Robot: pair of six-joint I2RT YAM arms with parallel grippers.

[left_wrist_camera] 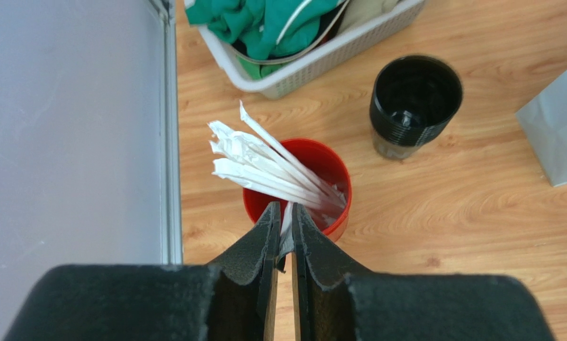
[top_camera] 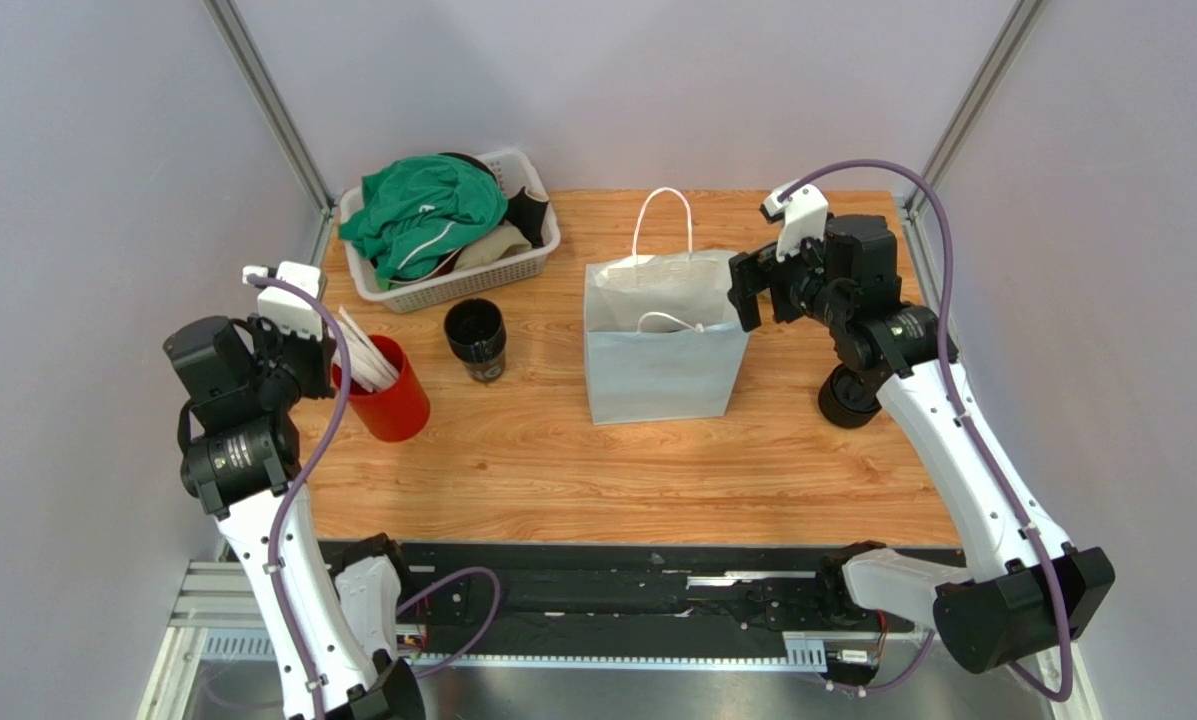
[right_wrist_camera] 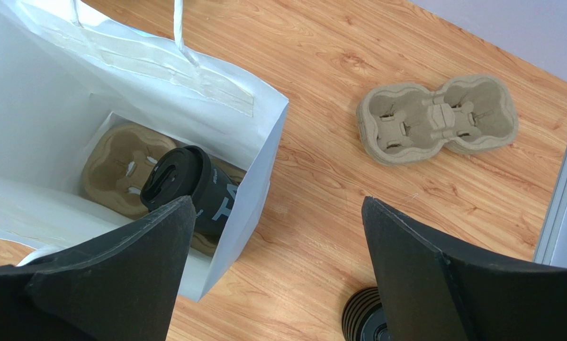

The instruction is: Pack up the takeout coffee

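Takeout coffee (right_wrist_camera: 183, 186): black, lidded, looks tilted, seated in a pulp carrier (right_wrist_camera: 112, 170) at the bottom of the white bag (right_wrist_camera: 51, 106) on the worktop (right_wrist_camera: 322, 163).
Right gripper (right_wrist_camera: 275, 206): fingers wide apart, holding nothing. It hovers at the bag's right edge, with the coffee below it, under its left finger.
Left gripper (left_wrist_camera: 285, 209): well apart from the coffee, pinched together on one white straw (left_wrist_camera: 287, 220) at the red cup (left_wrist_camera: 341, 206).
Step in hand: likely pulling out a straw for the bag. Lift along the straw's own line so its neighbours stay put and the red cup does not tip.
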